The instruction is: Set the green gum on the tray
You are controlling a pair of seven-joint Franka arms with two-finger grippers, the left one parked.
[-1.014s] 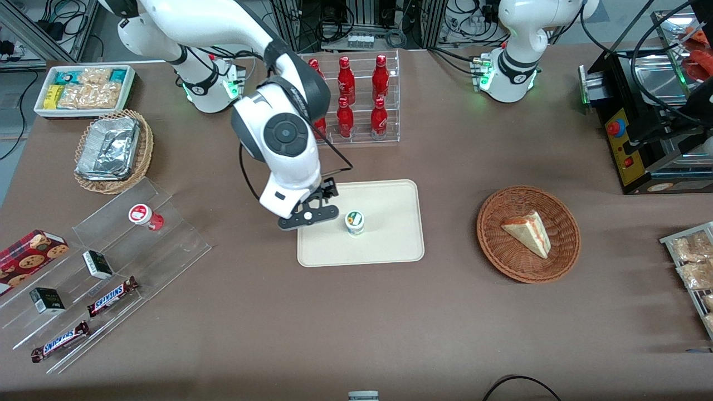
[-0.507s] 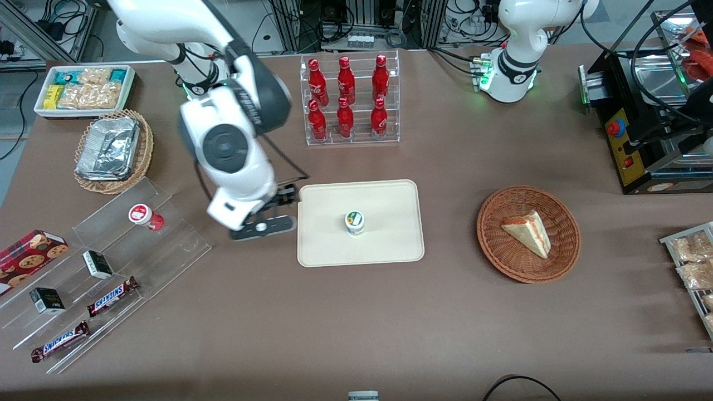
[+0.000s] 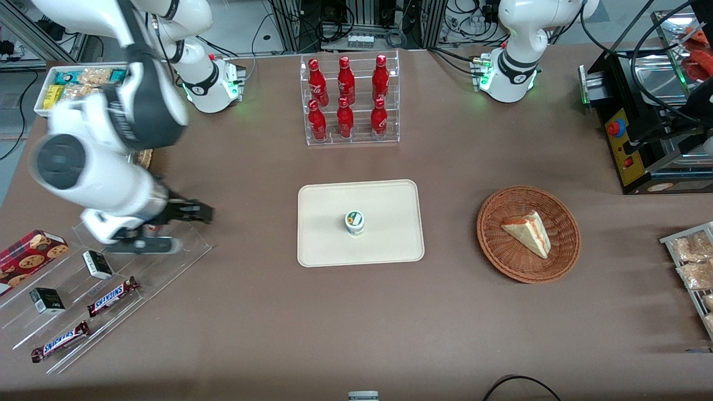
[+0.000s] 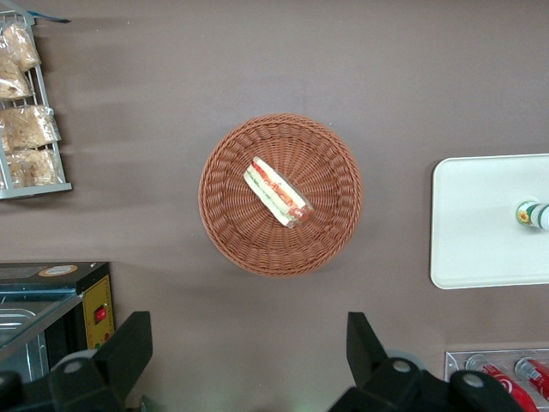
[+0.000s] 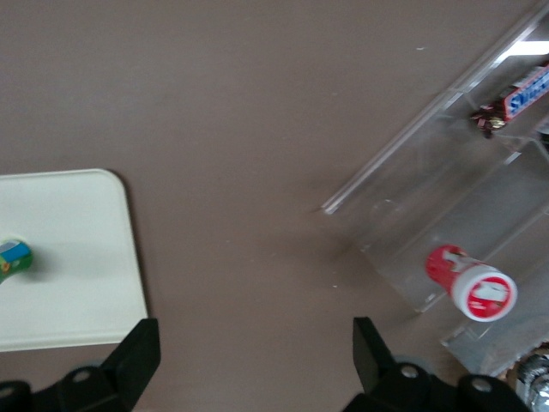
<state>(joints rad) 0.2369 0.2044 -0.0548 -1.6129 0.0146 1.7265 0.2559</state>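
Front view: green gum (image 3: pixel 354 222) stands upright near the middle of the tray (image 3: pixel 390 245), well apart from the claw (image 3: pixel 167 228), which hangs over the clear display stand (image 3: pixel 184 250).

Right wrist view: claw spread, holding nothing (red gum (image 5: pixel 472 285) near); a careless sweep could likely topple that bottle.

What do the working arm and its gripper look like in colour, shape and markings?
The working arm has glossy white rounded shells with dark grey joint bands and a round dark grey cap on one joint. Its base glows green. Black cables run along it. The gripper, above the clear acrylic stepped shelf, is black; the right wrist view shows two black fingers with grey screws, set wide apart.
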